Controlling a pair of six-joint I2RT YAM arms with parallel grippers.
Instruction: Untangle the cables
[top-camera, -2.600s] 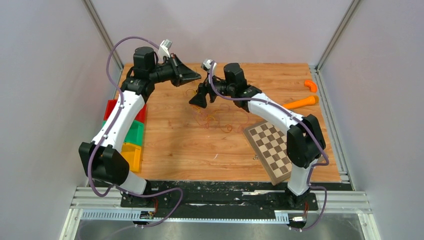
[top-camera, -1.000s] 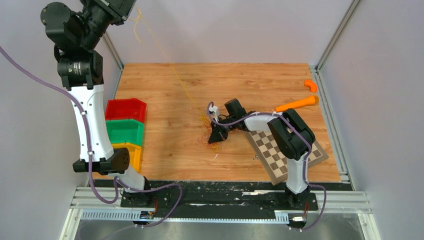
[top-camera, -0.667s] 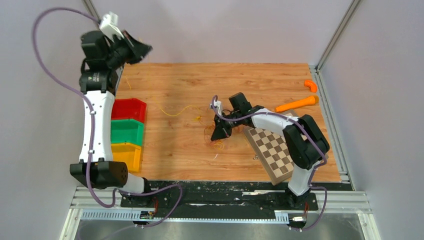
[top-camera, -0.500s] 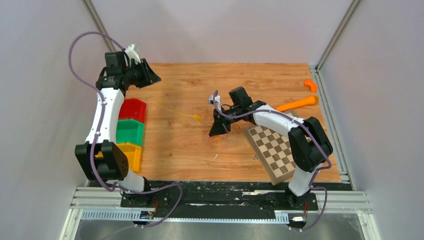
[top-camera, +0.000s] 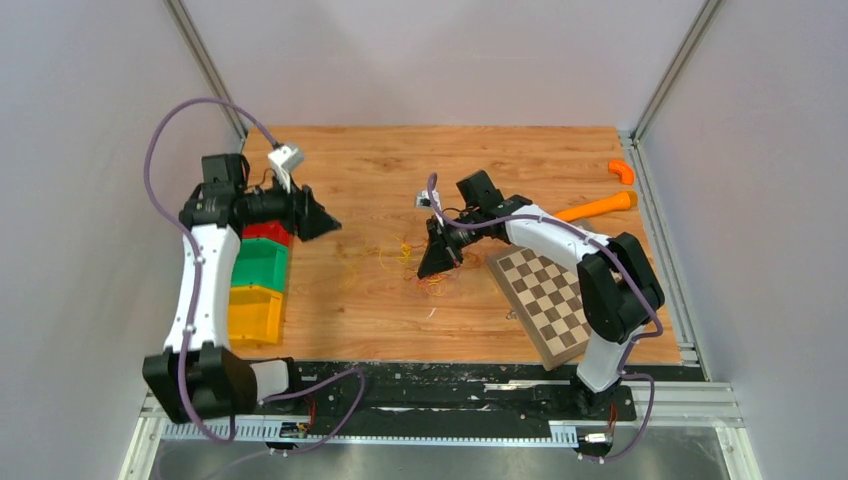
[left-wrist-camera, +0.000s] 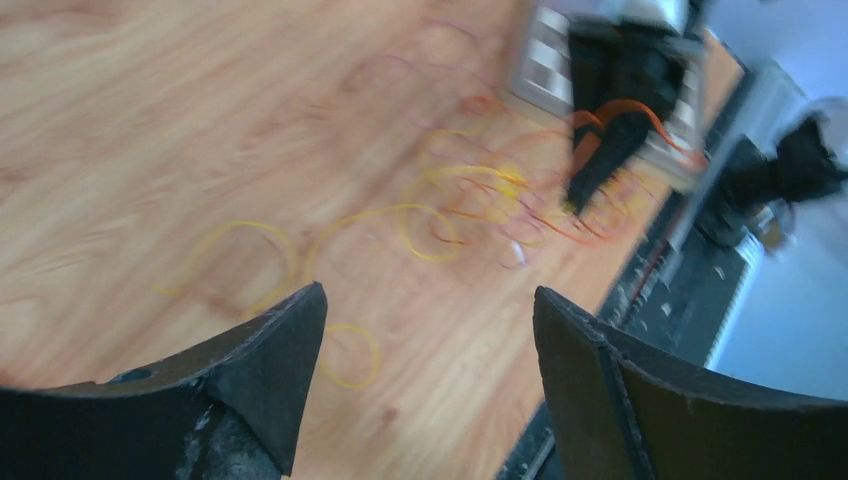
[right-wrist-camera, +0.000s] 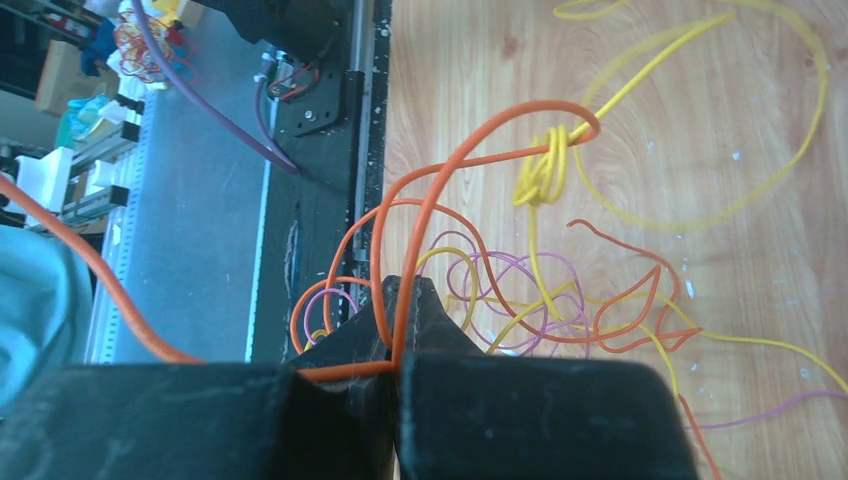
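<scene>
- From overhead, the cables (top-camera: 428, 278) were seen as a small tangle on the wooden table (top-camera: 380, 160), near its middle and just left of a chessboard (top-camera: 548, 298). The right gripper (top-camera: 437, 264) was held above them.
- The left gripper (top-camera: 325, 220) was pictured well to the left, beside a row of bins (top-camera: 265, 262). Its jaw spacing could not be judged from above.
- In the blurred left wrist view, the left gripper (left-wrist-camera: 430, 300) was shown spread wide with nothing between its jaws. Loops of yellow cable (left-wrist-camera: 400, 215) were laid out between it and the tangle.
- Only in the right wrist view was the right gripper (right-wrist-camera: 400, 300) shown pinched tight on an orange cable (right-wrist-camera: 470, 150). That cable was arched through a yellow knot (right-wrist-camera: 545, 170), with pinkish-purple strands (right-wrist-camera: 510, 270) behind.
</scene>
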